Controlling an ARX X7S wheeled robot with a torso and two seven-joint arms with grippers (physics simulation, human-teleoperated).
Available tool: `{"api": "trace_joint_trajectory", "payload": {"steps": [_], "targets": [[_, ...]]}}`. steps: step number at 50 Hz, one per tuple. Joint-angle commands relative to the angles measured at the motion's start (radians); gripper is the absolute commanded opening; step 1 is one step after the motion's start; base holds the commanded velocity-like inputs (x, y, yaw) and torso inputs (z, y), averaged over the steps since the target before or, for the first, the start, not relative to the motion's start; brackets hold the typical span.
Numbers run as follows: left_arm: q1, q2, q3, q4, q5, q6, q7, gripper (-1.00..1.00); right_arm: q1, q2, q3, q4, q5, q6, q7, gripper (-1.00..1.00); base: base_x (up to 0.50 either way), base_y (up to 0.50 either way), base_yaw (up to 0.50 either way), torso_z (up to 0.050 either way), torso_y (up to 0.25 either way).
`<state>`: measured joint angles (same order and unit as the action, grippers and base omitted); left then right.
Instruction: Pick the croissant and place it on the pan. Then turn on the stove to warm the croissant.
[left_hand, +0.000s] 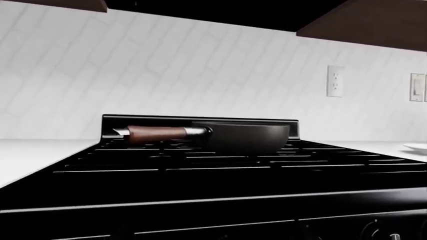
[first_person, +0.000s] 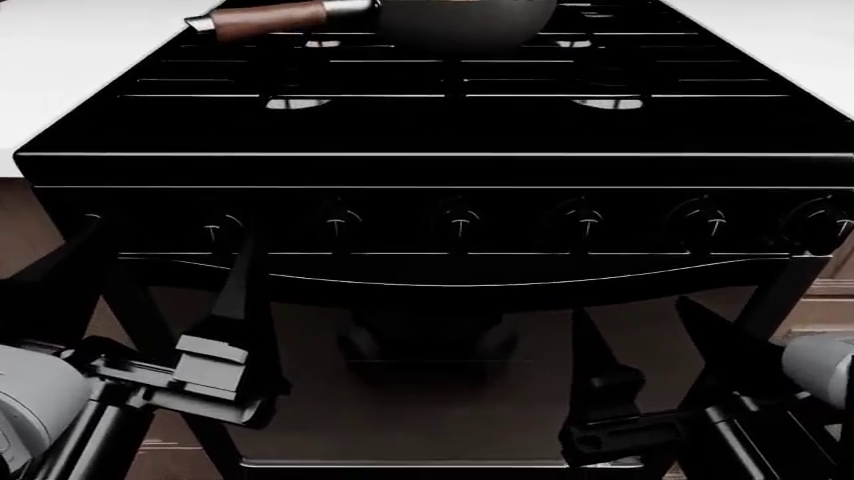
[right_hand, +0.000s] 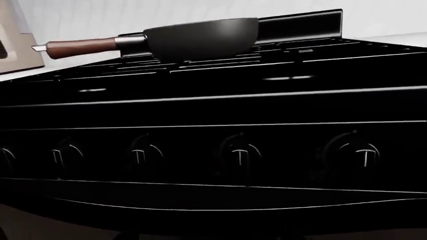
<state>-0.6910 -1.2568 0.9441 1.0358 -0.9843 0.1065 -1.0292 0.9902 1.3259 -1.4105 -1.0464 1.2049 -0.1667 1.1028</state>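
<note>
The pan (first_person: 461, 22) sits on the stove's (first_person: 441, 120) rear grate, handle toward the robot's left. No croissant shows (possibly hidden inside). Both grippers hang low before the oven door; their jaw state is unreadable.

Black stove (first_person: 441, 130), dark grey pan (left_hand: 243, 136), reddish-brown handle (left_hand: 157, 133)

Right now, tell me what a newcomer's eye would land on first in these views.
The glossy black stove fills nearly the whole head view, its row of front knobs facing the robot. At its back, the dark pan sits on the grates, its wooden handle pointing to the robot's left. Low in front of the oven door hang the left gripper and right gripper.
</note>
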Motion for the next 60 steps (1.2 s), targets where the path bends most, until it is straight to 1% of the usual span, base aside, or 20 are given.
{"api": "trace_joint_trajectory", "payload": {"steps": [1, 7, 13, 15, 17, 27, 37, 52, 60], "targets": [[0.003, -0.005, 0.025, -0.007, 0.019, 0.027, 0.003, 1.00, 0.250, -0.002, -0.246, -0.001, -0.012, -0.072, 0.022, 1.00, 0.00, 0.00, 0.00, 0.000, 0.000], [0.013, -0.003, 0.030, -0.018, 0.019, 0.054, 0.014, 1.00, 0.510, -0.025, -0.458, -0.001, 0.004, -0.071, 0.070, 1.00, 0.00, 0.00, 0.00, 0.000, 0.000], [0.020, 0.000, 0.033, -0.035, 0.020, 0.070, 0.024, 1.00, 0.841, -0.086, -0.755, -0.001, 0.029, -0.111, 0.116, 1.00, 0.00, 0.00, 0.00, 0.000, 0.000], [0.019, 0.000, 0.033, -0.037, 0.018, 0.071, 0.022, 1.00, 0.920, -0.106, -0.837, 0.000, 0.031, -0.137, 0.127, 1.00, 0.00, 0.00, 0.00, 0.000, 0.000], [0.015, -0.001, 0.032, -0.034, 0.016, 0.069, 0.018, 1.00, 0.969, -0.123, -0.882, 0.000, 0.037, -0.154, 0.132, 1.00, 0.00, 0.00, 0.00, 0.000, 0.000], [-0.001, 0.008, 0.028, -0.032, 0.006, 0.065, 0.017, 1.00, 0.964, -0.174, -0.874, 0.071, 0.034, -0.177, 0.122, 1.00, 0.00, 0.00, 0.00, 0.000, 0.000], [-0.013, -0.011, 0.020, -0.016, 0.002, 0.068, 0.009, 1.00, 0.909, -0.207, -0.857, 0.141, 0.019, -0.230, 0.118, 1.00, 0.00, 0.00, 0.00, 0.000, 0.000], [-0.010, -0.007, 0.032, -0.026, 0.003, 0.072, 0.027, 1.00, 0.854, -0.254, -0.851, 0.214, 0.035, -0.254, 0.099, 1.00, 0.00, 0.00, 0.00, 0.000, 0.000], [-0.014, -0.002, 0.033, -0.030, -0.001, 0.070, 0.026, 1.00, 0.821, -0.272, -0.840, 0.258, 0.077, -0.291, 0.089, 1.00, 0.00, 0.00, 0.00, 0.000, 0.000]]}}
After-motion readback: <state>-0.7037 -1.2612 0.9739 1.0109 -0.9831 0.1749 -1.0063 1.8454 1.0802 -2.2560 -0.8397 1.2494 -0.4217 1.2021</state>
